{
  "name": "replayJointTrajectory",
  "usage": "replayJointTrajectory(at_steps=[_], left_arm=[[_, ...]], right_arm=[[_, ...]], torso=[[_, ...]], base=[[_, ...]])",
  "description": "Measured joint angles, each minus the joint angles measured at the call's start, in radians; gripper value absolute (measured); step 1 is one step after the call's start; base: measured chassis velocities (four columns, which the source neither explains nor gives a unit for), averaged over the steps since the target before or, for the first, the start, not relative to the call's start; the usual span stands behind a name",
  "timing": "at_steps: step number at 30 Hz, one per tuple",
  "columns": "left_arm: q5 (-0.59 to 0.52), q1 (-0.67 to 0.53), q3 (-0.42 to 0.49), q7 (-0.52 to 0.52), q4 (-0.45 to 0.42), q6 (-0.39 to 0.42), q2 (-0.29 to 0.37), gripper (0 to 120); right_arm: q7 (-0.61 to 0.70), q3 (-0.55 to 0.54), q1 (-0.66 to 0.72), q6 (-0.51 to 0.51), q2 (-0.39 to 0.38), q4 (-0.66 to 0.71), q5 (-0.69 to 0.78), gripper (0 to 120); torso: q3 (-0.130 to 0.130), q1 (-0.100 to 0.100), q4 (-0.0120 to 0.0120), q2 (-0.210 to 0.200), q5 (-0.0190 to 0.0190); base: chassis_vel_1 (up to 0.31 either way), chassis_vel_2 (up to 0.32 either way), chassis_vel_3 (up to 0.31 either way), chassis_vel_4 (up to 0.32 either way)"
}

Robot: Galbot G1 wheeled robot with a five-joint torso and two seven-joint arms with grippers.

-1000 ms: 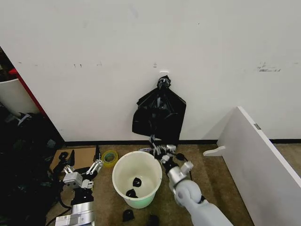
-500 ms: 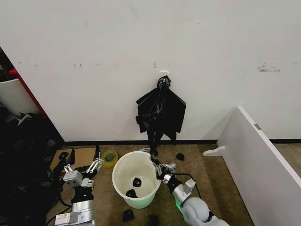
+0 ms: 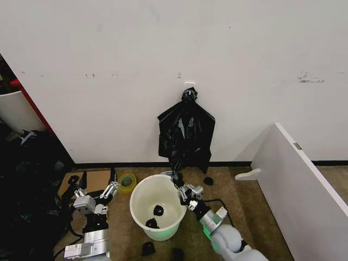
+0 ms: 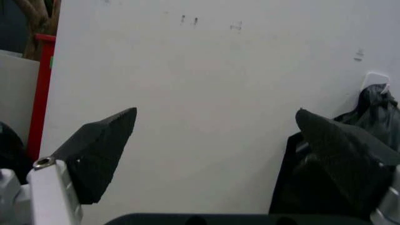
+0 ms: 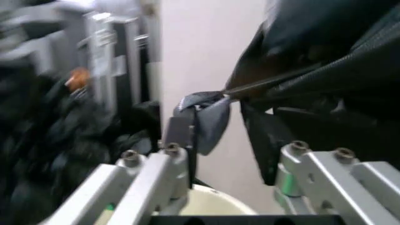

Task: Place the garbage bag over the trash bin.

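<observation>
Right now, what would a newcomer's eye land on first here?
The black bundle hanging on the white wall, dead centre. Just below it, the round white trash bin stands on the floor with the right gripper at its far rim, its fingers parting, one of them touching a strip of black plastic drawn down from the bundle. The left gripper waits open, left of the bin.
</observation>
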Motion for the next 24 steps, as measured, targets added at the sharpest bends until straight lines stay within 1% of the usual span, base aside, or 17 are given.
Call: replayJointTrajectory(at_steps=[3, 4, 5, 8, 9, 10, 11, 12, 13, 14, 16, 17, 18, 19, 20, 23, 24], left_arm=[[0.002, -0.003, 0.001, 0.000, 0.002, 0.001, -0.001, 100], [0.004, -0.004, 0.002, 0.000, 0.004, 0.002, -0.003, 100], [0.006, -0.005, 0.003, 0.000, 0.006, 0.002, -0.004, 100], [0.014, -0.005, 0.005, 0.000, 0.009, 0.003, -0.007, 100], [0.014, -0.005, 0.005, 0.000, 0.009, 0.003, -0.007, 100], [0.017, -0.006, 0.006, 0.000, 0.010, 0.003, -0.009, 100], [0.017, -0.006, 0.006, 0.000, 0.010, 0.003, -0.009, 100], [0.023, -0.006, 0.007, 0.001, 0.010, 0.003, -0.011, 100], [0.024, -0.006, 0.007, 0.001, 0.011, 0.003, -0.011, 100], [0.026, -0.006, 0.007, 0.001, 0.011, 0.004, -0.011, 100], [0.028, -0.005, 0.007, 0.001, 0.011, 0.004, -0.011, 100], [0.028, -0.005, 0.007, 0.001, 0.011, 0.004, -0.011, 100], [0.029, -0.004, 0.007, 0.001, 0.012, 0.004, -0.012, 100], [0.030, -0.003, 0.007, 0.001, 0.012, 0.004, -0.012, 100], [0.031, -0.001, 0.007, 0.001, 0.012, 0.004, -0.013, 100], [0.033, 0.001, 0.007, 0.001, 0.010, 0.004, -0.016, 100], [0.033, 0.002, 0.007, 0.001, 0.009, 0.004, -0.016, 100]], right_arm=[[-0.065, 0.034, -0.004, 0.022, -0.016, 0.002, -0.049, 36], [-0.091, 0.057, -0.016, 0.034, -0.033, 0.007, -0.085, 45], [-0.086, 0.072, -0.027, 0.040, -0.042, 0.011, -0.118, 50], [0.028, 0.103, -0.058, 0.046, -0.054, 0.013, -0.229, 61], [0.028, 0.103, -0.058, 0.046, -0.054, 0.013, -0.229, 61], [0.087, 0.105, -0.070, 0.045, -0.055, 0.012, -0.256, 67], [0.092, 0.104, -0.071, 0.045, -0.055, 0.012, -0.258, 67], [0.185, 0.092, -0.090, 0.028, -0.055, 0.014, -0.277, 74], [0.213, 0.086, -0.097, 0.020, -0.055, 0.017, -0.280, 77], [0.264, 0.072, -0.110, 0.000, -0.054, 0.029, -0.283, 83], [0.321, 0.055, -0.129, -0.038, -0.054, 0.053, -0.284, 90], [0.321, 0.055, -0.129, -0.038, -0.054, 0.053, -0.284, 90], [0.368, 0.034, -0.145, -0.081, -0.056, 0.080, -0.276, 94], [0.383, 0.027, -0.150, -0.096, -0.057, 0.089, -0.271, 95], [0.441, 0.002, -0.164, -0.152, -0.061, 0.125, -0.243, 99], [0.542, -0.030, -0.177, -0.249, -0.065, 0.181, -0.190, 100], [0.551, -0.034, -0.178, -0.257, -0.065, 0.187, -0.183, 100]], torso=[[0.000, 0.000, 0.0000, 0.000, 0.0000], [0.000, 0.000, -0.0002, 0.000, 0.0000], [0.000, 0.000, -0.0002, 0.000, 0.0000], [0.000, 0.000, -0.0003, 0.000, 0.0000], [0.000, 0.000, -0.0003, 0.000, 0.0000], [0.000, 0.000, -0.0002, 0.000, 0.0000], [0.000, 0.000, -0.0002, 0.000, 0.0000], [0.000, 0.000, -0.0002, 0.000, 0.0000], [0.000, 0.000, -0.0002, 0.000, 0.0000], [0.000, 0.000, -0.0002, 0.000, 0.0002], [0.000, 0.000, -0.0001, 0.000, 0.0001], [0.000, 0.000, -0.0001, 0.000, 0.0001], [0.000, 0.000, -0.0002, 0.000, 0.0000], [0.000, 0.000, -0.0002, 0.000, 0.0000], [0.000, 0.000, -0.0002, 0.000, 0.0001], [0.000, 0.000, -0.0002, 0.000, 0.0000], [0.000, 0.000, -0.0001, 0.000, 0.0000]], base=[[0.000, 0.000, 0.000, 0.000], [0.000, 0.000, 0.000, 0.000], [0.000, 0.000, 0.000, 0.000], [0.000, 0.000, 0.000, 0.000], [0.000, 0.000, 0.000, 0.000], [0.000, 0.000, 0.000, 0.000], [0.000, 0.000, 0.000, 0.000], [0.000, 0.000, 0.000, 0.000], [0.000, 0.000, 0.000, 0.000], [0.000, 0.000, 0.000, 0.000], [0.000, 0.000, 0.000, 0.000], [0.000, 0.000, 0.000, 0.000], [0.000, 0.000, 0.000, 0.000], [0.000, 0.000, 0.000, 0.000], [0.000, 0.000, 0.000, 0.000], [0.000, 0.000, 0.000, 0.000], [0.000, 0.000, 0.000, 0.000]])
